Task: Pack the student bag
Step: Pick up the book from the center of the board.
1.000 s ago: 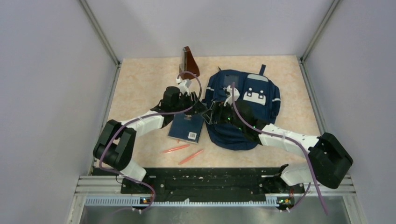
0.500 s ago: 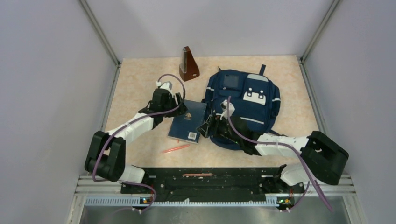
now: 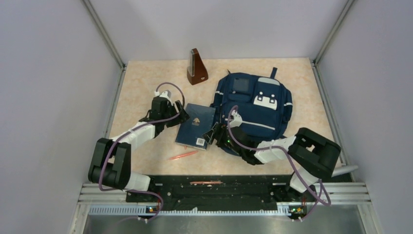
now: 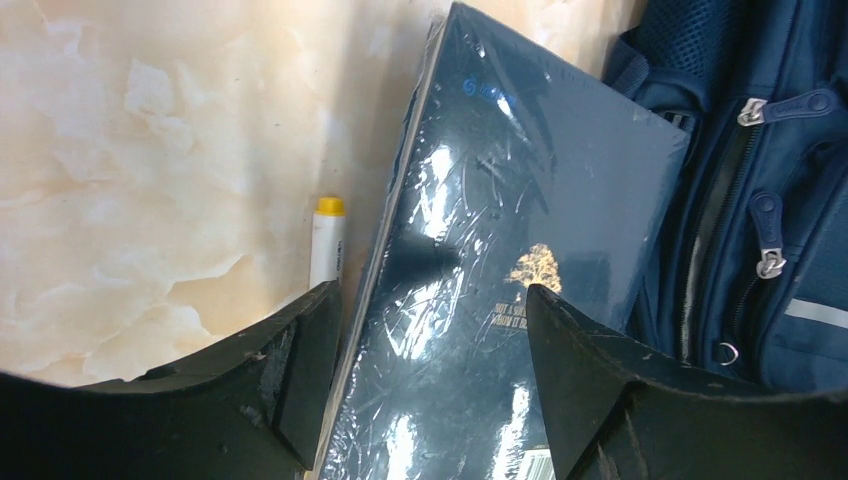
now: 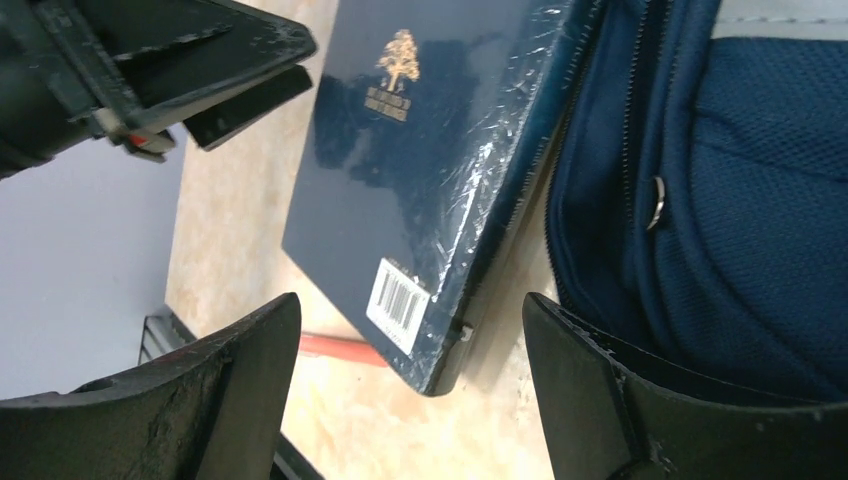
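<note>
The student bag (image 3: pixel 263 105) lies flat at the right centre of the table, navy with pale patches; its zips (image 4: pixel 762 215) and mesh side (image 5: pixel 730 180) show in the wrist views. A dark blue book (image 3: pixel 196 126) lies against its left side. My left gripper (image 3: pixel 179 117) hovers open over the book's (image 4: pixel 500 230) far left edge, holding nothing. My right gripper (image 3: pixel 213 135) hangs open above the book's (image 5: pixel 420 160) near right corner, by the barcode, next to the bag, also holding nothing.
A brown metronome (image 3: pixel 197 68) stands at the back. An orange pen (image 3: pixel 183 155) lies near the book's front corner, another orange pen (image 3: pixel 207 183) rests on the black base rail. A white marker with a yellow cap (image 4: pixel 327 245) lies along the book's left edge.
Both arms pulled back from the bag's left side toward the book, and their jaws widened. One orange pen went from the table to the base rail.
</note>
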You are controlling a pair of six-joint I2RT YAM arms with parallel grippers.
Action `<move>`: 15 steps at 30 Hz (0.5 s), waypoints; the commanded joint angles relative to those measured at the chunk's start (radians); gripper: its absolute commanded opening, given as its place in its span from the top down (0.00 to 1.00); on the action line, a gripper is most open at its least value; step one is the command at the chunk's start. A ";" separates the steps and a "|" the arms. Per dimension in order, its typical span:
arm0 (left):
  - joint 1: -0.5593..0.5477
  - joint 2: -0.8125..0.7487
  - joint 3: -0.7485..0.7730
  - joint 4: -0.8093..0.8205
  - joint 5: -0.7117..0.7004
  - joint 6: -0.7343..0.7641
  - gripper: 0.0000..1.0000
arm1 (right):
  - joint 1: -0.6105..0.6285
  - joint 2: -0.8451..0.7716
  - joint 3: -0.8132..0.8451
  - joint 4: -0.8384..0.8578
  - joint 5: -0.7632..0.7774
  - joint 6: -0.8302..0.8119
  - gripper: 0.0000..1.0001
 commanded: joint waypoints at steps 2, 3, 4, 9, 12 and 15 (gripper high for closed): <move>0.009 0.037 0.012 0.083 0.062 0.000 0.28 | 0.007 0.090 0.060 0.042 0.080 0.049 0.20; 0.009 0.046 0.013 0.082 0.062 0.001 0.28 | 0.009 0.104 0.071 0.041 0.083 0.050 0.20; 0.008 0.056 0.014 0.083 0.062 0.001 0.28 | 0.008 0.120 0.081 0.042 0.085 0.050 0.20; 0.010 0.091 0.012 0.088 0.080 0.003 0.35 | 0.007 0.203 0.152 0.035 0.071 0.049 0.20; 0.010 0.093 0.009 0.085 0.077 0.007 0.41 | 0.008 0.250 0.188 0.029 0.060 0.057 0.20; 0.010 0.099 0.009 0.087 0.081 0.011 0.55 | 0.007 0.272 0.213 0.008 0.060 0.060 0.20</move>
